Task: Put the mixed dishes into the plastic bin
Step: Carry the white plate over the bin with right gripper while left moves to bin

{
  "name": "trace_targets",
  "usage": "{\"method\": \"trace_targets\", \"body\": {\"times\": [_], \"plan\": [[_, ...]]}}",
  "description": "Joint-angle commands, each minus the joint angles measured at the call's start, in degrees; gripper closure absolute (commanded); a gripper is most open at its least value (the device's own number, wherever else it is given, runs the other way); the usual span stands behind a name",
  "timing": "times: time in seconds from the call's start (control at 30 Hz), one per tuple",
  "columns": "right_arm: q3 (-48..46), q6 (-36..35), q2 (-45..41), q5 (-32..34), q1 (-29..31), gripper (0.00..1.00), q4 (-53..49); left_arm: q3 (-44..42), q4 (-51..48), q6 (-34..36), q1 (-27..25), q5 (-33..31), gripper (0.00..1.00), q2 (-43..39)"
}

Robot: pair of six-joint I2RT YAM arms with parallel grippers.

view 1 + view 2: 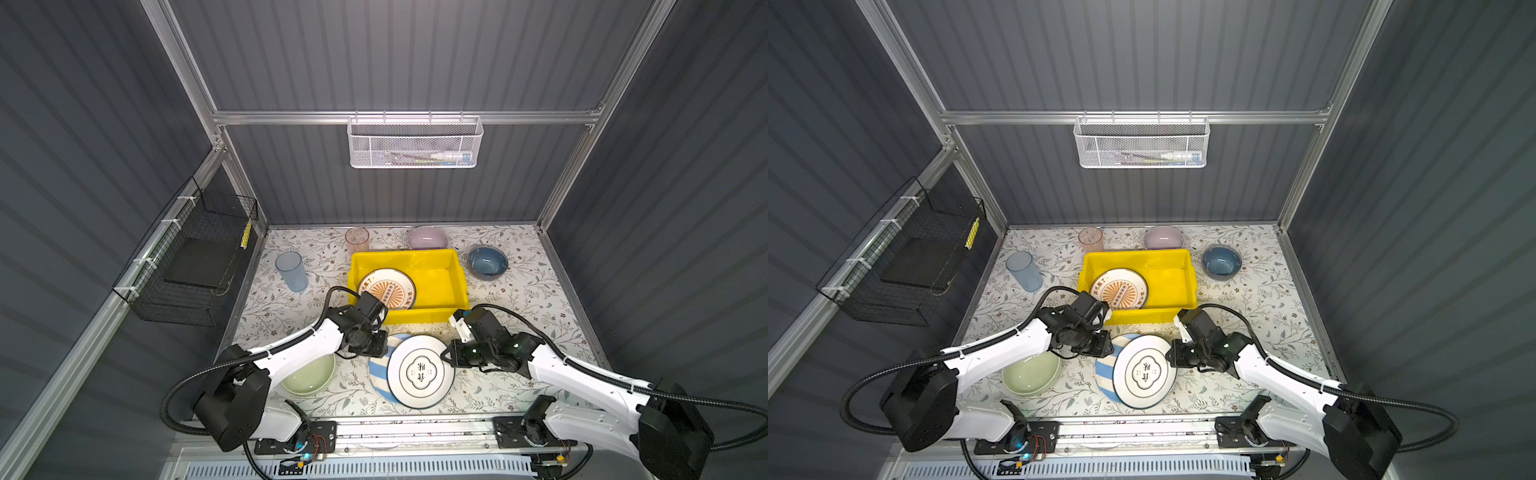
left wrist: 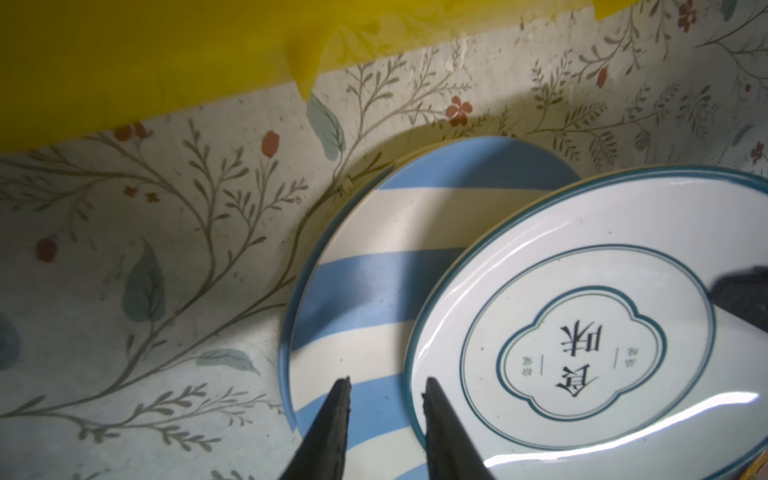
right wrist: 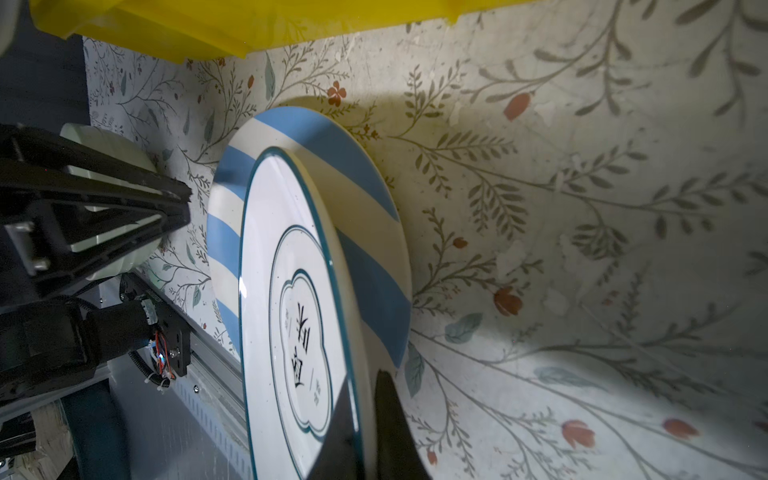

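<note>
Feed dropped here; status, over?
Left fingers open above striped plate. Right fingers shut on white emblem plate, stacked on it. Sunburst plate in yellow bin.

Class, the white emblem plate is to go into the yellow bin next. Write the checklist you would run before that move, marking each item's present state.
1. Right gripper shut on the white emblem plate at its rim: ok.
2. Left gripper clear of that plate: cannot tell; its open fingers are at the plate's other edge.
3. Emblem plate free of the blue-white striped plate: not ok; it lies overlapping it.
4. Nothing stacked on the emblem plate: ok.
5. Room in the yellow bin: ok; bare floor beside the orange sunburst plate.
</note>
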Motion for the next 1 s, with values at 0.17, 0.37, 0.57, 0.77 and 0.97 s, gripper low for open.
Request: {"method": "trace_targets", "body": {"times": [0.17,0.37,0.57,0.77,0.97], "plan": [[5.2,-4.3,-1.5,2.1,-0.2,0.99,-9.7,6.1,-9.3,0.1,-0.3,-8.0,0.51,-3.1],[9.2,-7.0,-2.2,3.4,-0.2,1.0,-15.3,9.2,-12.0,-0.4,0.0,-12.7,0.4,-4.8],[15.1,-9.8,-2.3,3.8,-0.3,1.0,-20.8,11.1,-13.2,0.3,2.0,-14.0,0.38,-4.8],[23.2,-11.5,-1.2,3.5,-0.6,1.0,-25.8,12.5,-12.7,1.2,7.3,-14.2,0.38,-6.3],[28.9,-12.8,1.2,2.0,-1.7,1.0,-26.0,15.3,-13.6,3.9,11.4,-14.8,0.37,-6.8]]}}
